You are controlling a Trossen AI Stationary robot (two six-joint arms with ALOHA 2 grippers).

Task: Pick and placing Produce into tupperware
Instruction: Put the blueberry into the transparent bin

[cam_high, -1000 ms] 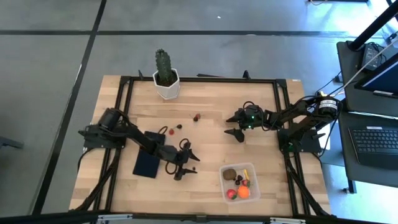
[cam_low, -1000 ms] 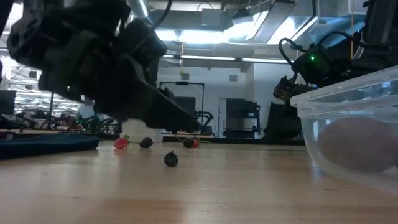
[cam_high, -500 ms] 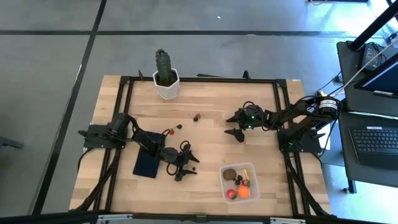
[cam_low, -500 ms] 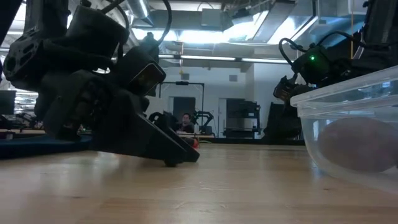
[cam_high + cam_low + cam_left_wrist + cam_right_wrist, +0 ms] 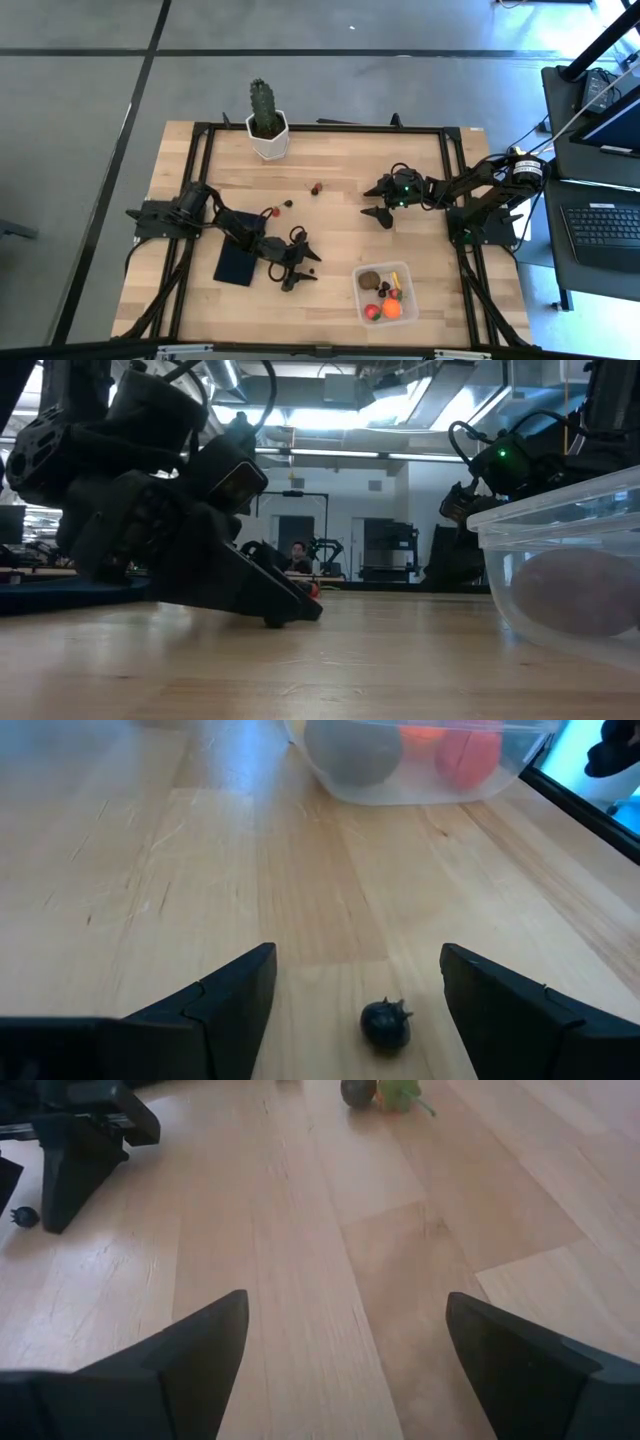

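I have the left gripper (image 5: 360,1005) down at the table with its fingers spread on either side of a tiny dark berry (image 5: 386,1024); it looks light, hard and likely to roll, so I would pinch it square across its middle. Beyond it the tupperware (image 5: 420,788) holds produce, and farther off the right gripper (image 5: 382,212) waits, fingers apart and empty.

The left gripper (image 5: 303,267) sits low at the table, fingers spread apart. The right gripper (image 5: 378,210) hangs mid-table, fingers also apart.
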